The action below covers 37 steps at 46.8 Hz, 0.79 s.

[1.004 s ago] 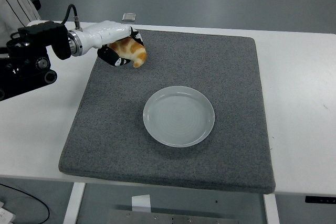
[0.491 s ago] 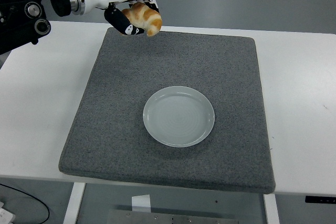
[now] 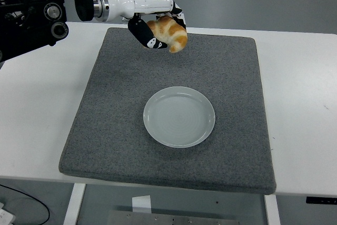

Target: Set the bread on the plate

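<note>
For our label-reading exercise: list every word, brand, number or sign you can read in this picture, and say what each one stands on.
No readable text anywhere in this view.
The left hand holding the bread: small white marks on its black fingers, too small to read.
The plate, grey mat and white table: no print visible.

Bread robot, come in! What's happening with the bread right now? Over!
Left hand shut on bread, held up over the mat's far edge. Plate empty, mid-mat. Nothing in the way. Right hand not in view.
</note>
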Each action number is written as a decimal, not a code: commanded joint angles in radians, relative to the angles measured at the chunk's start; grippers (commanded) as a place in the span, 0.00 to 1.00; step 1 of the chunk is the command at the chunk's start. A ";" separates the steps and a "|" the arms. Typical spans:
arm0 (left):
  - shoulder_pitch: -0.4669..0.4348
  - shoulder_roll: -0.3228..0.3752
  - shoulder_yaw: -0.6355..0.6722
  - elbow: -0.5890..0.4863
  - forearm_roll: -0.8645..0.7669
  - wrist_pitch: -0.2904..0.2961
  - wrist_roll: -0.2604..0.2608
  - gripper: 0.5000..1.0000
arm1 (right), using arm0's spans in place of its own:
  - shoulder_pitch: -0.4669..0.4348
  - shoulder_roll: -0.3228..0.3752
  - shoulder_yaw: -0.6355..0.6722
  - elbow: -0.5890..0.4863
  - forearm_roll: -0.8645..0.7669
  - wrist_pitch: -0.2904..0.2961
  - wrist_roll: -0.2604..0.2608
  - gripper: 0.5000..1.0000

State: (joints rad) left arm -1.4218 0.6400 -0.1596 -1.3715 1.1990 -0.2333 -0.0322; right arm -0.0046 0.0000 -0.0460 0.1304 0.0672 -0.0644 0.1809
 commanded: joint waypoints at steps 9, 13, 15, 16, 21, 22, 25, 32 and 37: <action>-0.003 -0.045 0.003 -0.041 0.007 -0.046 0.000 0.00 | 0.000 0.000 0.000 0.000 0.000 0.000 0.000 0.86; 0.000 -0.048 0.005 -0.051 0.010 -0.052 0.000 0.00 | 0.000 0.000 0.000 0.000 0.000 0.000 0.000 0.86; 0.001 -0.052 0.011 -0.055 0.010 -0.054 0.000 0.00 | 0.000 0.000 0.000 0.000 0.000 0.000 0.000 0.86; 0.004 -0.056 0.012 -0.057 0.013 -0.054 0.000 0.00 | 0.000 0.000 0.000 0.000 0.000 0.000 0.000 0.86; 0.017 -0.062 0.018 -0.063 0.051 -0.052 0.000 0.00 | 0.000 0.000 0.000 0.000 0.000 0.000 0.000 0.86; 0.021 -0.063 0.021 -0.063 0.062 -0.052 0.000 0.00 | 0.000 0.000 0.000 0.000 0.000 0.000 0.000 0.86; 0.044 -0.066 0.029 -0.063 0.088 -0.052 -0.002 0.00 | 0.000 0.000 0.000 0.000 -0.001 0.000 0.000 0.86; 0.084 -0.068 0.029 -0.069 0.126 -0.052 -0.041 0.00 | 0.000 0.000 0.000 0.000 0.000 0.000 0.000 0.86; 0.107 -0.076 0.029 -0.067 0.131 -0.047 -0.041 0.00 | 0.000 0.000 0.000 0.000 0.000 0.000 0.000 0.86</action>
State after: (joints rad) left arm -1.3273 0.5701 -0.1303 -1.4403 1.3274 -0.2846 -0.0733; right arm -0.0046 0.0000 -0.0460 0.1304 0.0670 -0.0644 0.1809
